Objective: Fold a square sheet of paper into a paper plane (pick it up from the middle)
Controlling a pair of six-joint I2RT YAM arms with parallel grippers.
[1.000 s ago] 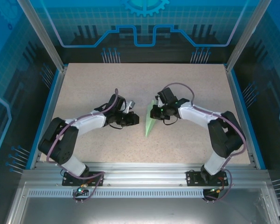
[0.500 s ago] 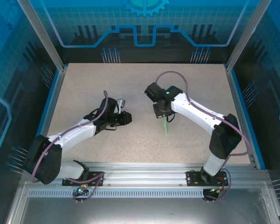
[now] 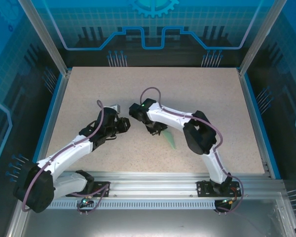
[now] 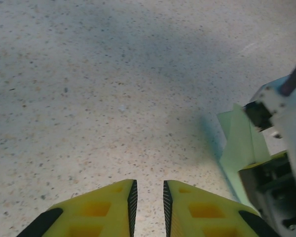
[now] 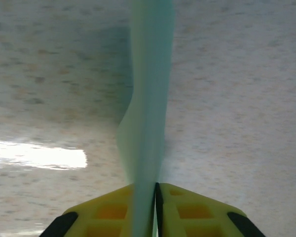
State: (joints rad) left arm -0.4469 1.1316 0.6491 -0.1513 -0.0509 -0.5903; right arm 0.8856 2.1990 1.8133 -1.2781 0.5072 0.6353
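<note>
**Right hand** [image 5: 155,210]: fingers closed on the plane [image 5: 148,98]. The pale green paper stands edge-on between them and runs away from the wrist camera, above the table [image 5: 246,74]. From above, this hand sits near the middle of the table, and the plane's pointed end projects from it toward the near right. Whether the point touches the surface cannot be determined.

**Left hand** [image 4: 148,207]: fingers parted by a narrow gap, with nothing between them, over bare table. It sits just left of the right hand and does not touch the plane. Its wrist camera shows the plane's wide end at the right edge.
</note>
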